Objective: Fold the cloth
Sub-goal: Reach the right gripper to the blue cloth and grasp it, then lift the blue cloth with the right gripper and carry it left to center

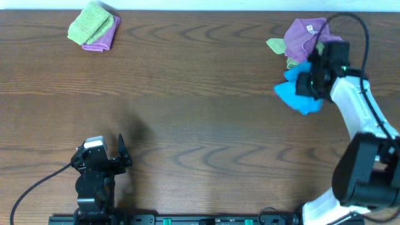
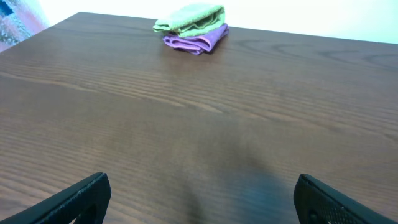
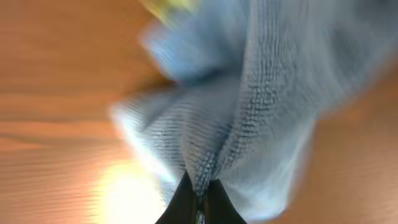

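The bright blue cloth (image 1: pixel 299 95) is bunched at the right of the table, just in front of a purple cloth. My right gripper (image 1: pixel 310 81) is shut on a pinch of it. In the right wrist view the blue cloth (image 3: pixel 249 106) hangs across the middle of the frame, its folds squeezed between the dark fingertips (image 3: pixel 198 194). Its white tag is hidden. My left gripper (image 1: pixel 120 152) is open and empty at the front left, far from the cloth; its two fingers frame bare table in the left wrist view (image 2: pixel 202 199).
A crumpled purple cloth (image 1: pixel 305 34) over a lime-green one (image 1: pixel 275 45) lies at the back right, touching the blue cloth. A folded lime-green cloth (image 1: pixel 92 22) on a purple cloth (image 1: pixel 105 41) sits at the back left, also in the left wrist view (image 2: pixel 189 18).
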Available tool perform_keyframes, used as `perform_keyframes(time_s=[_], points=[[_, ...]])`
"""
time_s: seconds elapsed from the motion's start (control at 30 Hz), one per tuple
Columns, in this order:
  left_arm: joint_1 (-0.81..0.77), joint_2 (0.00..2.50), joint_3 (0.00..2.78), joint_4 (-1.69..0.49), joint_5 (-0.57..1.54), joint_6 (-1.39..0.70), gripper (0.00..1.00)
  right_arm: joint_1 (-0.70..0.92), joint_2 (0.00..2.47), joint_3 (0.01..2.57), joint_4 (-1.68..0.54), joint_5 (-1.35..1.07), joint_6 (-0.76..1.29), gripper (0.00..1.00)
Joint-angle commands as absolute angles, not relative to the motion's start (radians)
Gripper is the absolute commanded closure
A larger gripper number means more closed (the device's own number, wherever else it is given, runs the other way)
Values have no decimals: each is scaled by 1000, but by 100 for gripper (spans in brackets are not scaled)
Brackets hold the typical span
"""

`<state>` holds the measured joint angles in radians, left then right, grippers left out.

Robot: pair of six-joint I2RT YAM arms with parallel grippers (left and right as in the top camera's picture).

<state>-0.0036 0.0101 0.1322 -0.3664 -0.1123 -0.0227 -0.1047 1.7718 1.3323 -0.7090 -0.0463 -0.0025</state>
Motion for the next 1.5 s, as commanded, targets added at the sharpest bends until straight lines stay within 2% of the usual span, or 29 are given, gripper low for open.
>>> perform_keyframes(time_s=[0.0,0.13,0.27,0.43,0.57,0.7,0.8,0.83,0.87,0.9,1.2,1.4,1.47], points=[[1,5,112,-377,-123,-22,5,9,1628,1493,-771,-102,-49,99],[1,5,112,-377,-123,-22,4,272,1520,1651,-827,-113,-73,99],[1,5,112,-377,-123,-22,5,503,1507,1671,-902,-66,-72,99],[1,5,112,-377,-123,-22,5,534,1480,1671,-1139,-50,-16,99],[1,5,112,-377,-123,-23,5,537,1418,1672,-1247,-60,19,99],[1,5,112,-377,-123,-22,5,538,1383,1671,-1186,-115,47,99],[1,5,112,-377,-123,-23,5,551,1449,1669,-1037,-274,43,99],[1,5,112,-377,-123,-22,5,563,1486,1669,-974,-392,1,83],[1,5,112,-377,-123,-22,5,575,1521,1669,-938,-507,-68,30],[1,5,112,-377,-123,-22,5,587,1559,1669,-941,-595,-159,1],[1,5,112,-377,-123,-23,5,534,1737,1661,-1116,-260,-204,1],[1,5,112,-377,-123,-23,5,508,1937,1630,-1013,-244,-203,2],[1,5,112,-377,-123,-22,4,506,2010,1630,-928,-243,-203,29]])
